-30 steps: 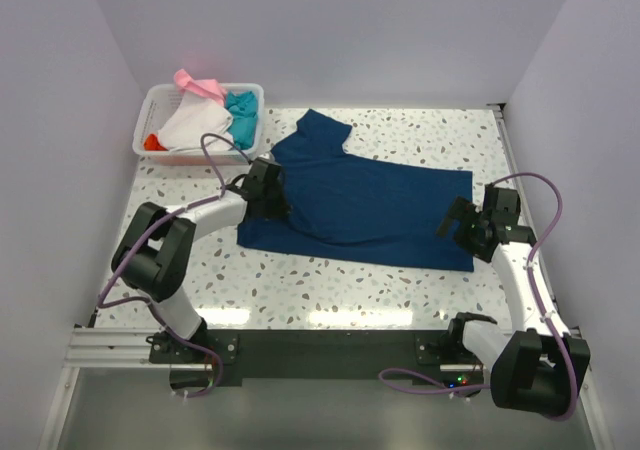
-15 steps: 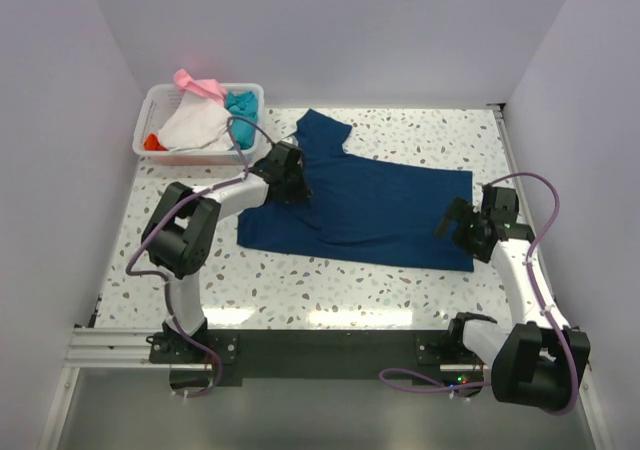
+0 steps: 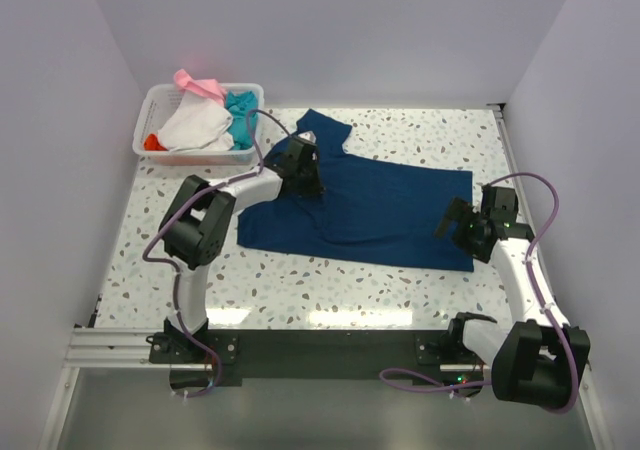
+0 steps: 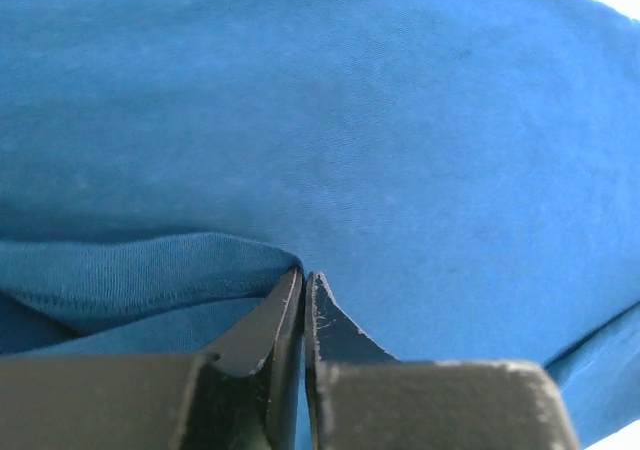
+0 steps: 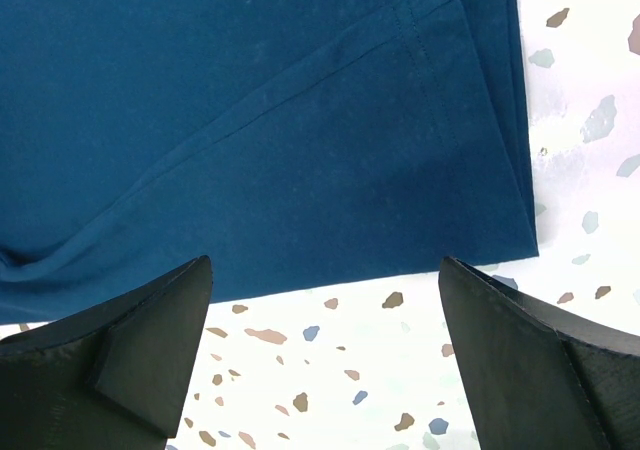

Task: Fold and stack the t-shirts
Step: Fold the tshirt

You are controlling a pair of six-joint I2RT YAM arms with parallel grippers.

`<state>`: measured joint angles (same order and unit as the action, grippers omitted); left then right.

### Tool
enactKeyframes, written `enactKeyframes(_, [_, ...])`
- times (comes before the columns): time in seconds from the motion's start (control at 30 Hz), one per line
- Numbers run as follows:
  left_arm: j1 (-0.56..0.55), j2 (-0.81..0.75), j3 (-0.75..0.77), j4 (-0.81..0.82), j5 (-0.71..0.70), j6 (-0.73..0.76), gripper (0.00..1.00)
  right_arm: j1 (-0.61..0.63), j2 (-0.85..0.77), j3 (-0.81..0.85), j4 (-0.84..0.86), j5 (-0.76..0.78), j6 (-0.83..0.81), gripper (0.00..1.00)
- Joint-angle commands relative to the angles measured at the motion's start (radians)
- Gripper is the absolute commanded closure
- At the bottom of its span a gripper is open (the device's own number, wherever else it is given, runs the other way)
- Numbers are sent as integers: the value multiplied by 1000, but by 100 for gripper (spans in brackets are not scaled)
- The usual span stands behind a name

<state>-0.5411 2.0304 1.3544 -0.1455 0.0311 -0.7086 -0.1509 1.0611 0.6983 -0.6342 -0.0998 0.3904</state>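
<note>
A dark navy t-shirt (image 3: 380,205) lies spread across the speckled table, its hem to the right. My left gripper (image 3: 308,175) sits over the shirt's upper left part, near the neck. In the left wrist view this gripper (image 4: 304,273) is shut, with a raised fold of the navy cloth (image 4: 150,270) pinched at its tips. My right gripper (image 3: 455,220) hovers open at the shirt's lower right corner. Seen from the right wrist, its jaws (image 5: 325,261) stand wide over bare table just off the shirt's edge (image 5: 400,270), holding nothing. No print shows on the shirt.
A white plastic basket (image 3: 195,157) stands at the back left, holding a white tee (image 3: 195,125), a teal one (image 3: 241,110), a pink one (image 3: 200,83) over the rim and an orange-red one (image 3: 152,142). White walls close in the table on three sides.
My left gripper has travelled up and right over the shirt's upper left part. The right gripper has stayed put.
</note>
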Motion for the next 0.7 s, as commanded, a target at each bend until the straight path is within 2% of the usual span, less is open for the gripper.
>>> enactKeyframes(0.0, [-8,11,54,24,16,43,90,1,8,17,8,-6,-15,1])
enactKeyframes(0.1, [-11,14,64,14,12,52,81,1,7,17,8,-5,-13,1])
enactKeyframes(0.17, [-17,13,69,23,24,72,67,1,8,17,7,-3,-15,1])
enactKeyframes(0.3, [-26,-4,81,18,55,110,29,1,4,17,11,-6,-18,1])
enactKeyframes(0.33, [-28,-16,75,18,61,118,7,1,2,18,14,-15,-18,1])
enactKeyframes(0.37, [-28,-48,69,18,64,129,0,2,-7,12,28,-49,-22,1])
enactKeyframes(0.47, [-26,-122,23,17,26,146,0,17,-22,7,54,-84,-41,1])
enactKeyframes(0.57, [-26,-260,-46,26,-28,162,0,117,-24,12,68,-38,-44,1])
enactKeyframes(0.6, [-25,-280,-58,23,-55,162,0,185,-3,15,73,-14,-42,1])
enactKeyframes(0.67, [-17,-305,-87,-9,-94,158,0,235,26,21,91,5,-30,1])
